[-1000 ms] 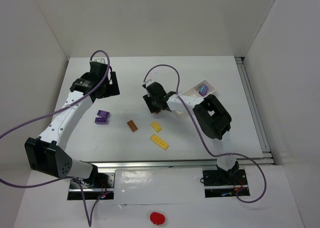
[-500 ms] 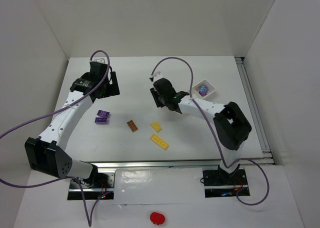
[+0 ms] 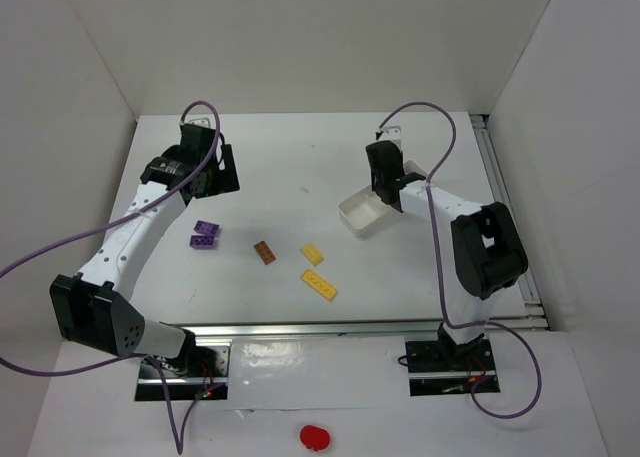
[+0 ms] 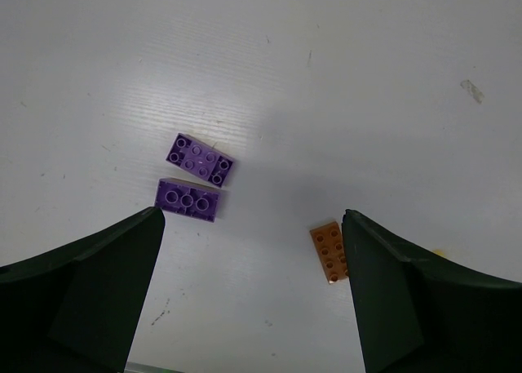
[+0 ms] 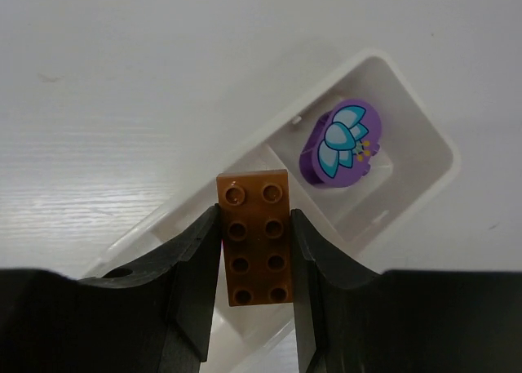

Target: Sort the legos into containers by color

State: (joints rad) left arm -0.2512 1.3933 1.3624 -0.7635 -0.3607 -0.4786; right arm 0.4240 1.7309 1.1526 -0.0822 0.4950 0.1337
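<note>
My right gripper (image 5: 257, 255) is shut on a brown-orange lego (image 5: 257, 236) and holds it over the white containers (image 5: 424, 136). One tub holds a round purple piece with a blue flower (image 5: 342, 143). The brick hangs above the tub beside it (image 5: 155, 234). In the top view the right gripper (image 3: 384, 185) is at the back right, next to a white tub (image 3: 362, 213). My left gripper (image 4: 253, 291) is open and empty above two purple legos (image 4: 201, 158) and a brown-orange one (image 4: 329, 252). Two yellow legos (image 3: 319, 284) lie at mid-table.
The purple legos (image 3: 205, 234), the brown-orange one (image 3: 264, 252) and the yellow ones lie loose between the arms. White walls enclose the table on three sides. A metal rail (image 3: 510, 227) runs along the right edge.
My right arm has swung from the table's middle to the back right, carrying the brown-orange lego over the tubs. The left arm has not moved.
</note>
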